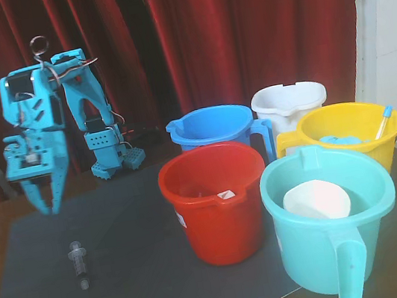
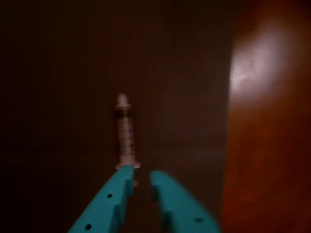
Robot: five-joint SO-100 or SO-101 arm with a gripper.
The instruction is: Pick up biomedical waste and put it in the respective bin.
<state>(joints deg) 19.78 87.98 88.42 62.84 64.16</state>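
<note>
Nearest in the fixed view: teal bucket (image 1: 332, 226) at the front right, with a white piece (image 1: 316, 202) lying inside. Red bucket (image 1: 215, 203) sits just behind and left of it, touching or nearly so. Syringe (image 1: 78, 264) lies flat on the dark mat (image 1: 129, 281), front left, well apart from all the buckets, untouched. Gripper (image 1: 47, 207) hangs above the mat, behind the syringe and clear of it, pointing down. Wrist view shows the fingers (image 2: 109, 201) slightly parted with a narrow gap, nothing between them; the syringe (image 2: 125, 131) lies lengthwise just past the tips, roughly in line with the left finger. Further back: yellow bucket (image 1: 351, 136) with a blue-tipped dropper (image 1: 383, 122) leaning on its rim, then blue bucket (image 1: 215, 131) and white bucket (image 1: 290, 104) in the rear row. Red curtain (image 1: 240, 29) behind everything.
</note>
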